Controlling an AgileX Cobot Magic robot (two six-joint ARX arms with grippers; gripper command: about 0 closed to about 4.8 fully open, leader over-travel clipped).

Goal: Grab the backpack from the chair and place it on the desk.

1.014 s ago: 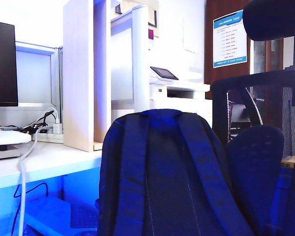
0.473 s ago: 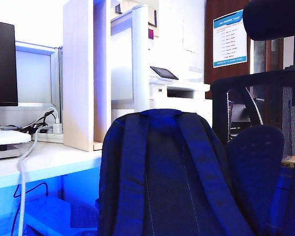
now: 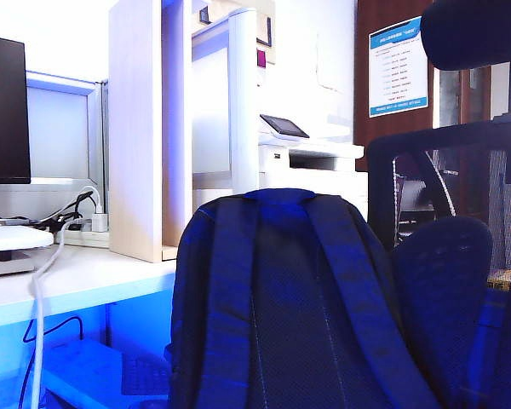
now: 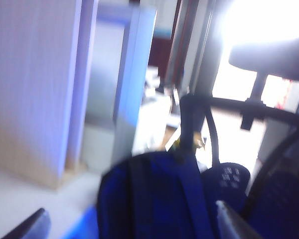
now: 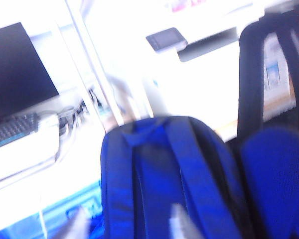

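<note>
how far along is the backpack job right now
Nothing looks done: the backpack stands upright against the chair, off the desk. In hand: only the approach. In the wrist views the left gripper has its fingers spread wide with the pack between them but apart from it; the right gripper is blurred, fingertips apart. Neither holds anything. Left: grasp, lift, set on the desk.

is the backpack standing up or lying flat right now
Upright: the backpack stands against the chair, straps facing the camera, top handle uppermost. Neither gripper touches it.

A black monitor (image 3: 5, 111), white printer (image 3: 311, 153), blue-and-white poster (image 3: 398, 66) and white cable (image 3: 41, 290) surround the workspace.
</note>
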